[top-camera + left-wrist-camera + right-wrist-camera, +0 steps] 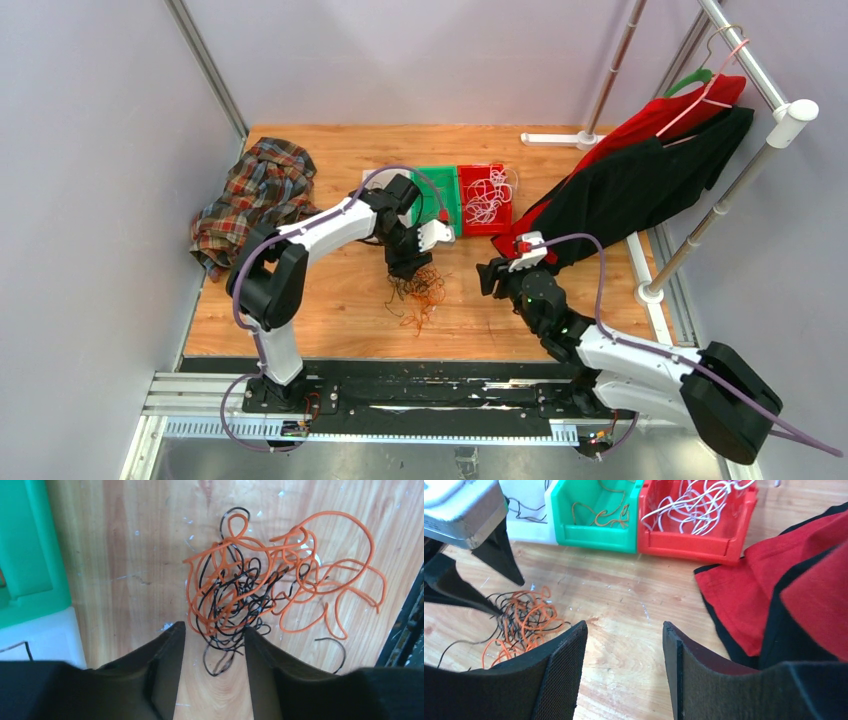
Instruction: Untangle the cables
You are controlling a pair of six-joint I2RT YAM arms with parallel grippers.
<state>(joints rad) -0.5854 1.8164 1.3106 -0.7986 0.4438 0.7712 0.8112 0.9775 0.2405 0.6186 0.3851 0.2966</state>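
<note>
My left tool (pixel 214 628) hangs half open over the desk (pixel 130 555) and grips nothing. Its jaws straddle the near edge of the cables (pixel 260 585), an orange and black heap just ahead of the fingertips with the strands looped through one another. My right tool (pixel 624 625) is also open and empty, off to one side of the heap. Beyond both tools the red bin (pixel 689 545) holds white strands (pixel 694 502) and the green bin (pixel 594 535) a few orange strands (pixel 599 516). I judge the sorting partly done, with the orange-black knot left to do.
</note>
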